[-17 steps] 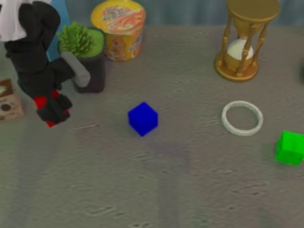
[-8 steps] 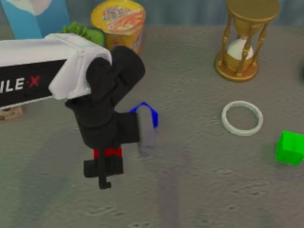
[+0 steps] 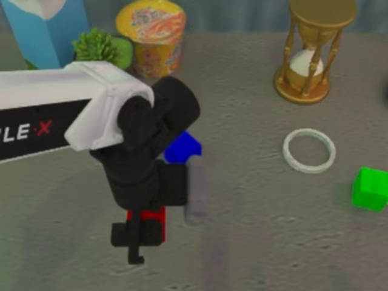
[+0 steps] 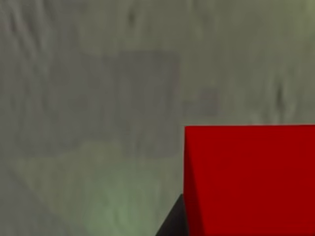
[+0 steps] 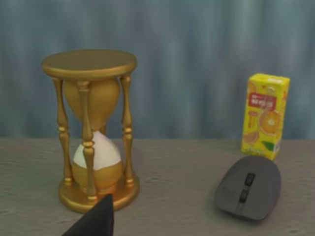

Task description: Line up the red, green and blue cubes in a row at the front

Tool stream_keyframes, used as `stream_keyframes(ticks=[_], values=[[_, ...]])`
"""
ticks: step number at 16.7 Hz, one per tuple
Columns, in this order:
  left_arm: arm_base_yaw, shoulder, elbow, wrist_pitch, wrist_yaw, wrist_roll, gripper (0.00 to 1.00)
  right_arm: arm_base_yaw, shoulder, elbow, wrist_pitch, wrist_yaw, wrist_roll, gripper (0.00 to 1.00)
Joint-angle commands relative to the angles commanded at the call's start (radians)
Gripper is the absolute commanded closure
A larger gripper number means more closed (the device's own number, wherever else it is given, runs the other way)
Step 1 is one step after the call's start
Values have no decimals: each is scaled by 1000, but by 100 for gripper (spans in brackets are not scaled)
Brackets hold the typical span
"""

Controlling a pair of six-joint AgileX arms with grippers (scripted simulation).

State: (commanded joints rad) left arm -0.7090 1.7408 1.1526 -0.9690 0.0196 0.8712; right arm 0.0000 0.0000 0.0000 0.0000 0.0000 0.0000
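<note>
My left gripper point(image 3: 140, 235) hangs over the front middle of the table, shut on the red cube point(image 3: 146, 217). In the left wrist view the red cube point(image 4: 251, 182) fills the near corner, a dark finger point(image 4: 172, 223) against its side and bare table beneath. The blue cube point(image 3: 182, 147) sits just behind the gripper, half hidden by the left arm's black wrist. At the right edge, well apart, rests the green cube point(image 3: 370, 188). My right arm is outside the top view; only a dark tip point(image 5: 96, 221) of its gripper shows in its wrist view.
Along the back stand a noodle cup point(image 3: 151, 36), a potted plant point(image 3: 100, 47), a blue carton point(image 3: 42, 30) and a gold hourglass point(image 3: 312, 48). A white ring point(image 3: 309, 150) lies right of centre. The right wrist view also shows a grey mouse point(image 5: 248, 187) and a juice box point(image 5: 264, 115).
The left arm swung from the back left to the front middle with the red cube in its grip, and now covers part of the blue cube. Blue and green cubes have not moved.
</note>
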Motion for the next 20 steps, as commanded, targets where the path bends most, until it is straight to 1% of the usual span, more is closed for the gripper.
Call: stream_keyframes(ticks=[2, 8, 13, 20], values=[[-3, 17, -19, 38, 0, 0, 100, 0, 0, 0, 0, 0, 0, 0], [-9, 119, -129, 256, 0, -6, 100, 0, 0, 0, 0, 0, 0, 0], [-10, 130, -140, 274, 1, -6, 100, 0, 0, 0, 0, 0, 0, 0], [-10, 130, -140, 274, 1, -6, 47, 0, 0, 0, 0, 0, 0, 0]])
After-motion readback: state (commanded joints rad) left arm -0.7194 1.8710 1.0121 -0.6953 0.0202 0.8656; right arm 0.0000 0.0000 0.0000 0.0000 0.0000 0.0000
